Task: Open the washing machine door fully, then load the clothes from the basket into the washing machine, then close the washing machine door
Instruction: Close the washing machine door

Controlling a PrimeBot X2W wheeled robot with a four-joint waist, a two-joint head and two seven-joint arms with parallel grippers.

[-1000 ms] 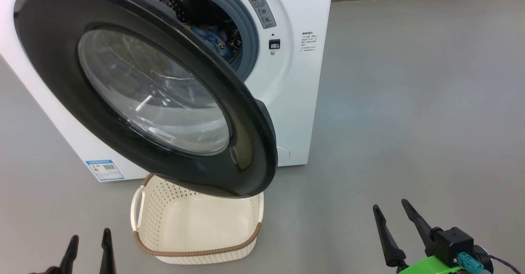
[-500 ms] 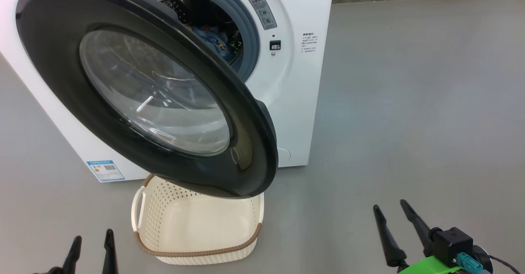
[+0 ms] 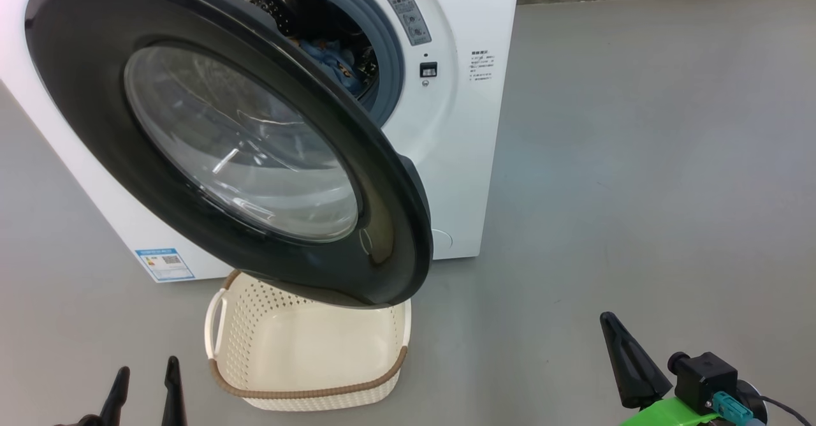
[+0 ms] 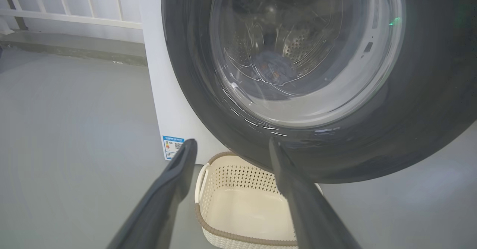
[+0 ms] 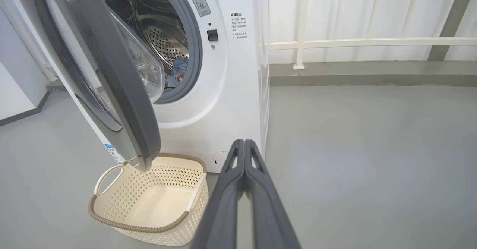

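Note:
The washing machine stands with its round black-rimmed door swung part-way out over the basket. Blue clothes lie inside the steel drum, also seen as clothes in the right wrist view. The cream basket on the floor holds nothing. My left gripper is open at the lower left, short of the door and basket. My right gripper is shut on nothing at the lower right, its fingers pressed together, pointing at the machine's lower right corner.
Bare grey floor spreads to the right of the machine. A white railing and a low kerb run along the back wall. A blue label sticker marks the machine's lower left front.
My right gripper has closed from open to shut with nothing in it. The left gripper, door and basket have stayed put.

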